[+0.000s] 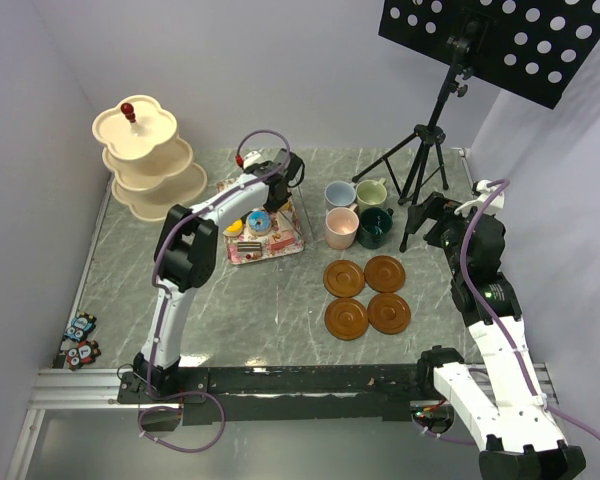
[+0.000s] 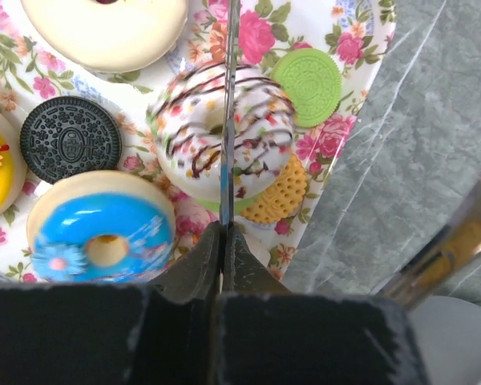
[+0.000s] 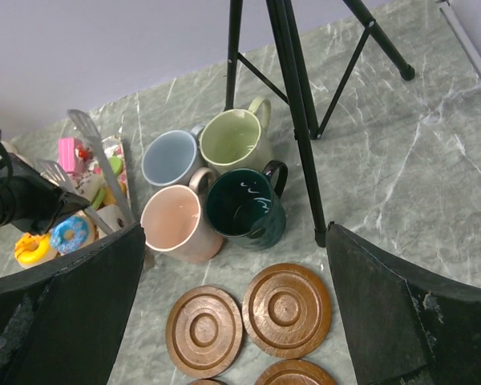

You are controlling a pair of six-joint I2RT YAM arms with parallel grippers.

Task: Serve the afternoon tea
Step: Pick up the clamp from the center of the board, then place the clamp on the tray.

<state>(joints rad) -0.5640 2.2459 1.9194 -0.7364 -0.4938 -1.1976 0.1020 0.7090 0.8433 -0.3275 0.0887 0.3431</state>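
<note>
Two arms share the counter (image 1: pixel 250 300), but only the left one is placed for the cakes. The left gripper (image 2: pixel 223 241) hangs over the floral tray (image 2: pixel 349 56), its jaws pressed together on a thin metal strip seen edge-on, which I take to be one arm of the metal tongs (image 2: pixel 228 80).

In the left wrist view that strip runs straight out toward 12 o'clock, and its long axis crosses the middle of the white sprinkled doughnut (image 2: pixel 184 136). The blue doughnut (image 2: pixel 100 233) lies just beside the jaws at 9 o'clock. Of the cakes, the sprinkled one looks to me the best lined up with the tool.

From above, the cream three-tier stand (image 1: pixel 145 165) is at about 10 o'clock from the tray, with bare counter between them, so a carry would likely swing that way.

The right gripper (image 3: pixel 232 241) has its jaws wide apart and grips nothing. It hovers by the mugs (image 3: pixel 244 208) and the saucers (image 3: pixel 286 309), at about 3 o'clock from the tray and well apart from the cakes.
</note>
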